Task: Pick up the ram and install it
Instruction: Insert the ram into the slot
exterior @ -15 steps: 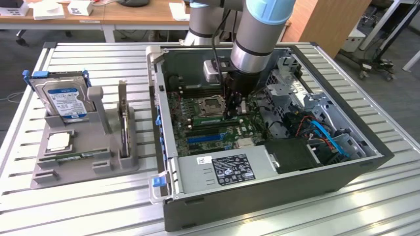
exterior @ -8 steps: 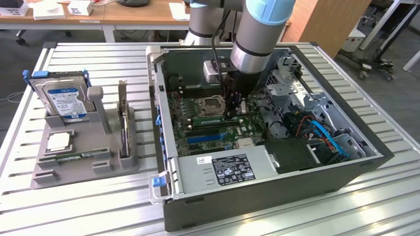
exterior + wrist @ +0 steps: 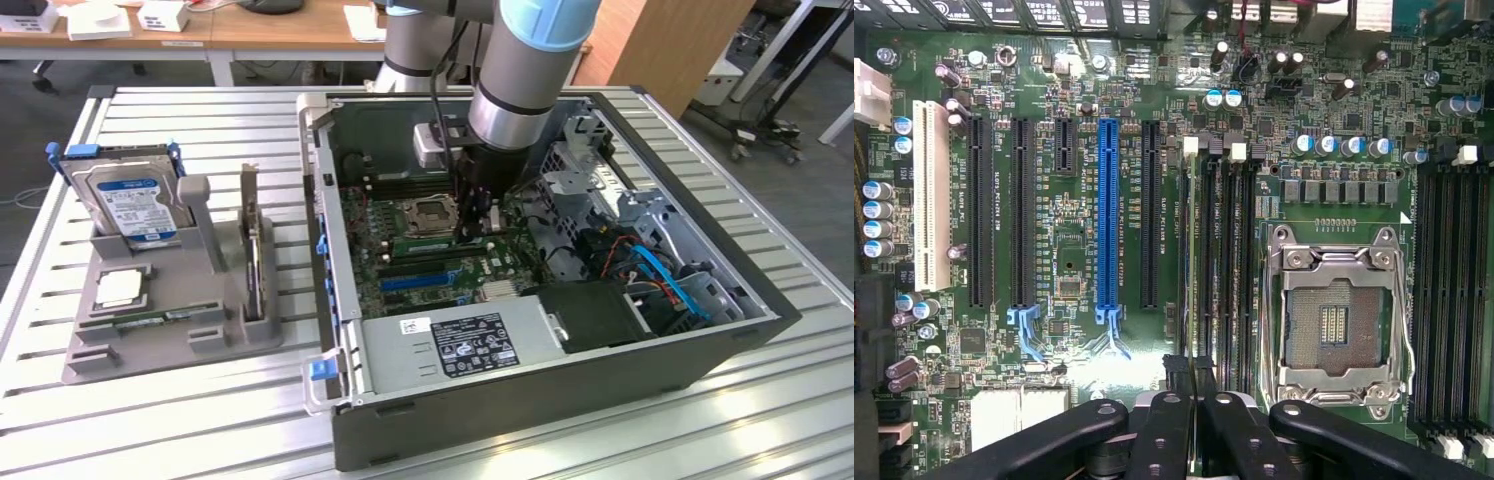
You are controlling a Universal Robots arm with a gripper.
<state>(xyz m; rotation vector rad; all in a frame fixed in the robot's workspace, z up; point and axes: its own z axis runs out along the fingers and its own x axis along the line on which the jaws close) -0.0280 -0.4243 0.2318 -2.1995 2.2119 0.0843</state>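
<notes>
The jaws were nearly shut, pinching the ram (image 3: 1189, 260) edge-on. It stood at a slot beside the socket (image 3: 1334, 320).

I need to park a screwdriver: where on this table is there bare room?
Bare table slats lie between the grey holder and the edge nearest the camera, and behind the holder. Another patch flanks the computer case on the exterior view's right. Crowded: the gap between holder and case, and inside the case around the arm.
</notes>
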